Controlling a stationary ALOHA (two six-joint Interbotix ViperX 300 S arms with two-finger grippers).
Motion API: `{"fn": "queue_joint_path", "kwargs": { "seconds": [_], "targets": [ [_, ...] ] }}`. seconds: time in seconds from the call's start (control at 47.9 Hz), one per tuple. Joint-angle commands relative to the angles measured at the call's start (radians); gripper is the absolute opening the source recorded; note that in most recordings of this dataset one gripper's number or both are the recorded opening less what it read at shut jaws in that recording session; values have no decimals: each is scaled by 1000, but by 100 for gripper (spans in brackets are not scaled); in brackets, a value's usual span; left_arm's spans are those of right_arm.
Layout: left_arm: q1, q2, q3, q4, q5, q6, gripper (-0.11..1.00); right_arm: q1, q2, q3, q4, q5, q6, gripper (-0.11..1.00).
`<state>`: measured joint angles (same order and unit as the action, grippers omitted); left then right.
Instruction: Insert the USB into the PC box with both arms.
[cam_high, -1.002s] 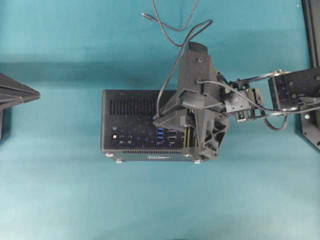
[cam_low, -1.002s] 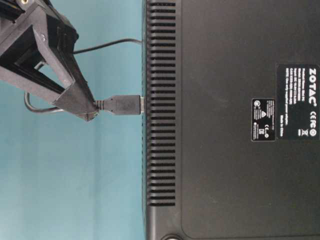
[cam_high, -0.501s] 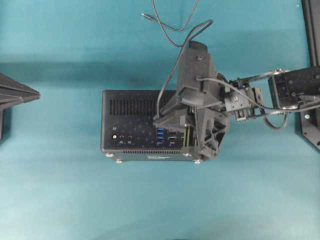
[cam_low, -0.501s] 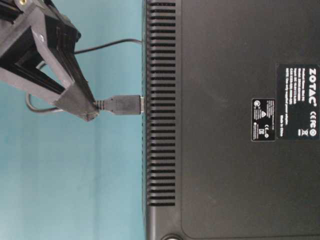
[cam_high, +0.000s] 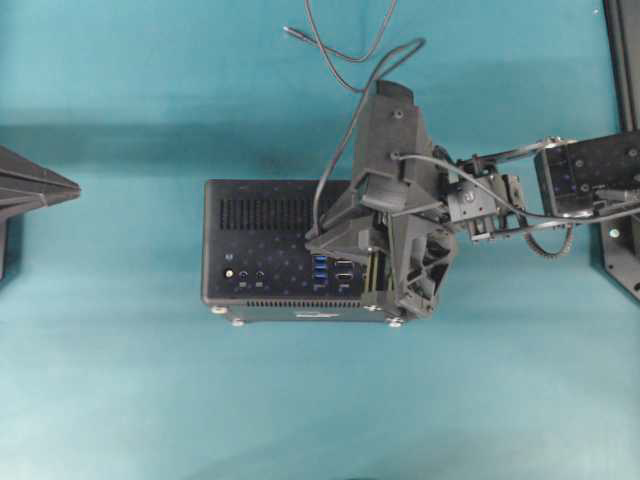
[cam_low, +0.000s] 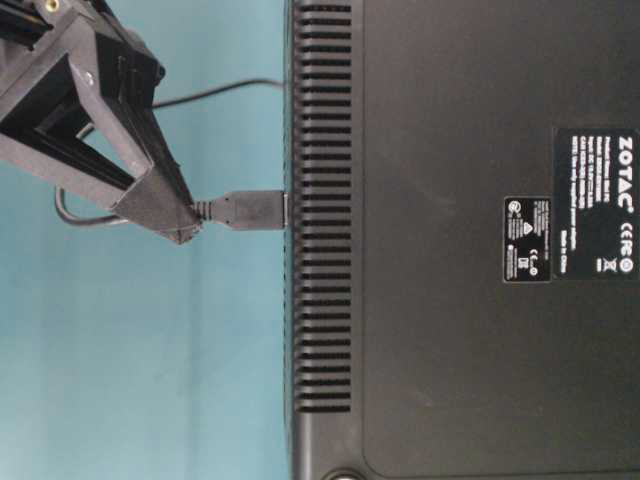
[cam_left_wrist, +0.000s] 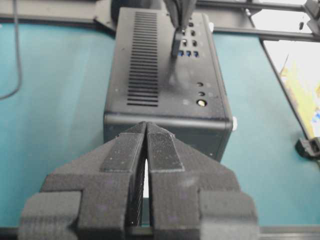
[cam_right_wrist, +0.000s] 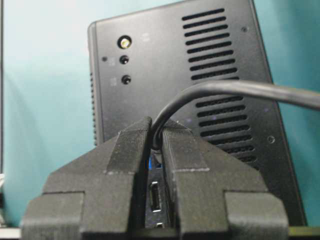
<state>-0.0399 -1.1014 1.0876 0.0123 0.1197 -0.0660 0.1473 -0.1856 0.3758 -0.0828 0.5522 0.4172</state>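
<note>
A teal tabletop (cam_high: 120, 380) fills the background, and the PC box (cam_high: 262, 225) lies at its middle, port face up. The right gripper (cam_high: 318, 243) reaches over the box from the box's right side, its tips above the column of blue ports (cam_high: 320, 268). Its fingers (cam_right_wrist: 131, 150) are pressed nearly together, pinching the cable (cam_right_wrist: 240, 90) right behind the USB (cam_low: 250, 210). In the table-level view the plug stands square to the box's port face, its front end touching that face; how deep it sits in a port cannot be told. From the grip the cable arches up and away, running past the box's far edge and looping on the table there, where its thin loose end (cam_high: 291, 32) lies.

The left gripper (cam_left_wrist: 146, 131) is well apart from the box, off its left end, pointing at the box's short side. Its fingers (cam_left_wrist: 122, 150) are pressed together with nothing between them. Only its tip (cam_high: 40, 185) shows at the edge of the overhead view.
</note>
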Motion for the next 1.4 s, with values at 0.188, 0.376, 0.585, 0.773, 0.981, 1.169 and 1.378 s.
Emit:
{"fn": "queue_joint_path", "kwargs": {
  "seconds": [0.188, 0.376, 0.585, 0.773, 0.981, 1.169, 1.378],
  "targets": [
    [-2, 6, -12, 2, -6, -2, 0, 12, 14, 12, 9, 9, 2, 9],
    [-2, 6, -12, 3, -6, -2, 0, -21, 14, 12, -21, 11, 0, 9],
    [-2, 5, -11, 3, -6, -2, 0, 17, 15, 15, -3, 14, 6, 9],
    [-2, 6, -9, 3, -6, -2, 0, 35, 17, 17, 15, 11, 5, 9],
    [-2, 6, -9, 3, -6, -2, 0, 2, 3, 12, 2, -21, 0, 10],
    [-2, 5, -8, 2, -6, -2, 0, -11, -32, 15, -17, -49, 2, 11],
    [-2, 5, -5, 2, -6, -12, 0, -20, -60, 17, -29, -66, -2, 20]
  ]
}}
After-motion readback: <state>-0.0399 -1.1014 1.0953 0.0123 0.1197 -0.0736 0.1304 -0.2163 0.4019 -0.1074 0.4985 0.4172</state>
